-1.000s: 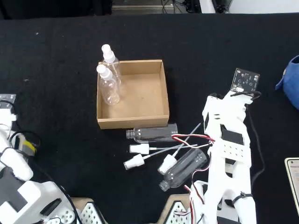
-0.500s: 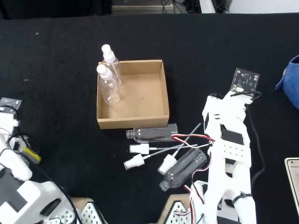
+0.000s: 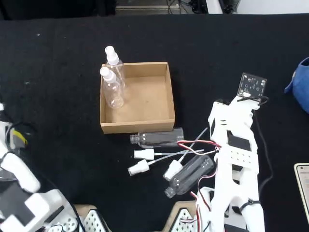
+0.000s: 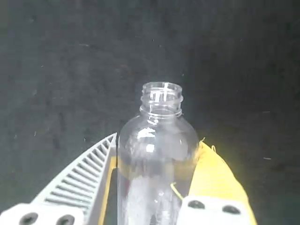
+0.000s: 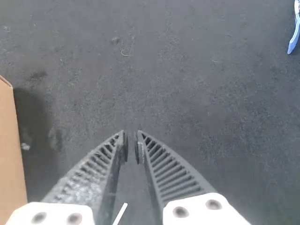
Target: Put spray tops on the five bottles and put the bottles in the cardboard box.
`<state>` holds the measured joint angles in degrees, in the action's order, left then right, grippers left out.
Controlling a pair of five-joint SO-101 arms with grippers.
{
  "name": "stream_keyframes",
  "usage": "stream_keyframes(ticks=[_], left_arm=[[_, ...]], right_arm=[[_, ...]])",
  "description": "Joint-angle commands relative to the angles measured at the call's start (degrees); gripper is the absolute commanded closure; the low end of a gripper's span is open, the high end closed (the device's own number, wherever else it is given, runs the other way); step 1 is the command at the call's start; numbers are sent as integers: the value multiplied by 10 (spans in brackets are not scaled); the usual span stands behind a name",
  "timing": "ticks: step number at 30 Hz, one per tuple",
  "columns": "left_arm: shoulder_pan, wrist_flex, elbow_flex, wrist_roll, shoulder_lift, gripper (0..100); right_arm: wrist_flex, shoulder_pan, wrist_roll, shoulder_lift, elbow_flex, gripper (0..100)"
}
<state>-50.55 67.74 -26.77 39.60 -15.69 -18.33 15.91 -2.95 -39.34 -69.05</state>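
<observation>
Black cloth covers the table. My left claw is gripping a clear plastic bottle with open neck, by the left edge of the table. My right claw is closed with nothing in it, above bare cloth. The square brown cardboard box stands near the table's middle, and two clear bottles with white spray tops stand at its back left corner. Two open clear bottles and three loose white spray heads with thin tubes lie between the box and the table's front edge.
</observation>
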Motion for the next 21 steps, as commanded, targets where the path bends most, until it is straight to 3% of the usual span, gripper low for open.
stream_keyframes(ticks=[1, 5, 10, 16, 21], left_arm=[[43, 63, 33, -26, -91, 970], [80, -31, -44, -72, -133, 970], [123, -145, -123, -145, -169, 970], [152, -234, -207, -221, -218, 970], [161, -286, -255, -302, -244, 970]], right_arm=[[11, 9, -4, -16, 6, 986], [-25, 12, -4, -16, 34, 986], [-208, 8, 11, -16, 155, 986], [-331, 1, 125, -14, 261, 985], [-411, -77, 249, -16, 264, 897]])
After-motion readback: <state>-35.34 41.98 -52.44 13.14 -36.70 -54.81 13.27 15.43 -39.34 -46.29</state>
